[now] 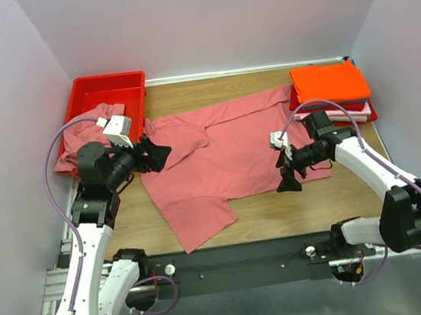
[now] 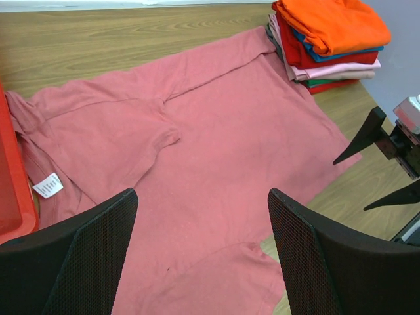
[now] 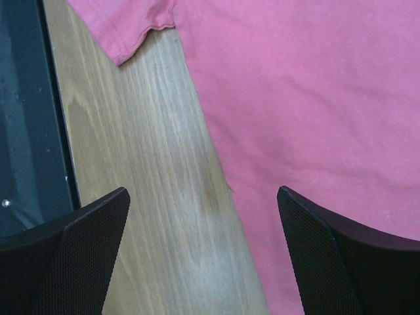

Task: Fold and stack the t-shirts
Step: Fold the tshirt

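One spread pink t-shirt [image 1: 225,152] is partly covered by the left tool [image 1: 159,154].

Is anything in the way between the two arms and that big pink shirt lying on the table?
Nothing visible. The left end effector and the right end effector both hang open above the pink shirt, with only air between. The right one is over the shirt's edge, beside bare table.
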Controlling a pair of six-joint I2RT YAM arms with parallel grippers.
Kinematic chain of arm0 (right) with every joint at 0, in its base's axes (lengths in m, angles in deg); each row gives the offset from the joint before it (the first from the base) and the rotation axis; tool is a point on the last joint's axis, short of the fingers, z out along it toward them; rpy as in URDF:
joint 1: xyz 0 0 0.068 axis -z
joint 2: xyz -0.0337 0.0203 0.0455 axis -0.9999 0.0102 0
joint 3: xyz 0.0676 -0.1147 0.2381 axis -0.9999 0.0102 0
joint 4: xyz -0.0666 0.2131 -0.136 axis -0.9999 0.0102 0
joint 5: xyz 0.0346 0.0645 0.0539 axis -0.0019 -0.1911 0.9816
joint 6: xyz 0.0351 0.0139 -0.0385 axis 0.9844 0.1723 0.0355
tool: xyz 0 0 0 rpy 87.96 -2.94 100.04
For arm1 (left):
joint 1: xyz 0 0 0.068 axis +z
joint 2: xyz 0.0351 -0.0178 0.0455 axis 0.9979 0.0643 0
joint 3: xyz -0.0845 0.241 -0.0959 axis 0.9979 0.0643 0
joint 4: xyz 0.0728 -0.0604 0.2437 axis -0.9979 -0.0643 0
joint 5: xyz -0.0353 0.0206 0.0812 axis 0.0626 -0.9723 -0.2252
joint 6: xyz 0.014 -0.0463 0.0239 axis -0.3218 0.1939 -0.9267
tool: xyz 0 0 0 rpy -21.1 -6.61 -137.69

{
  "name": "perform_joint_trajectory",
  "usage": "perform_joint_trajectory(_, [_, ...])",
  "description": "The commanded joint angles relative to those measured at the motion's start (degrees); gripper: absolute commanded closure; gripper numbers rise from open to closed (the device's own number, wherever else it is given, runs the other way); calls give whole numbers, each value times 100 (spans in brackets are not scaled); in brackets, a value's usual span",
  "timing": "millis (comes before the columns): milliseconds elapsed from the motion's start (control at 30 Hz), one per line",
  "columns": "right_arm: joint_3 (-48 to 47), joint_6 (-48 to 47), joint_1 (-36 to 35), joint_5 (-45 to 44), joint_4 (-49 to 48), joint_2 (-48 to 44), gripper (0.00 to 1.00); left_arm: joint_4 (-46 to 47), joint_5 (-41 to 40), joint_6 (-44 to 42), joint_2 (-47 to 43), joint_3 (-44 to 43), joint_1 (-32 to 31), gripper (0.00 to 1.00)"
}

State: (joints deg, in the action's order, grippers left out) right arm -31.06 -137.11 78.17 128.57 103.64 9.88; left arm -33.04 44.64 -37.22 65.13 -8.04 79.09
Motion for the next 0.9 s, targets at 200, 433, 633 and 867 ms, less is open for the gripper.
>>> perform_joint_trajectory(200, [188, -98, 96, -24, -159, -151, 0, -258, 129, 30, -112, 50, 28, 12])
perform_joint_trajectory(433, [206, -90, 140, -15, -168, -160, 0, -276, 112, 4, -165, 68, 28, 12])
perform_joint_trajectory(633, [215, -90, 167, 12, -168, -151, 0, -329, 103, -58, -174, 59, 28, 13])
perform_joint_trajectory(867, [223, -98, 175, 21, -168, -116, 0, -373, 103, -75, -182, 42, 28, 13])
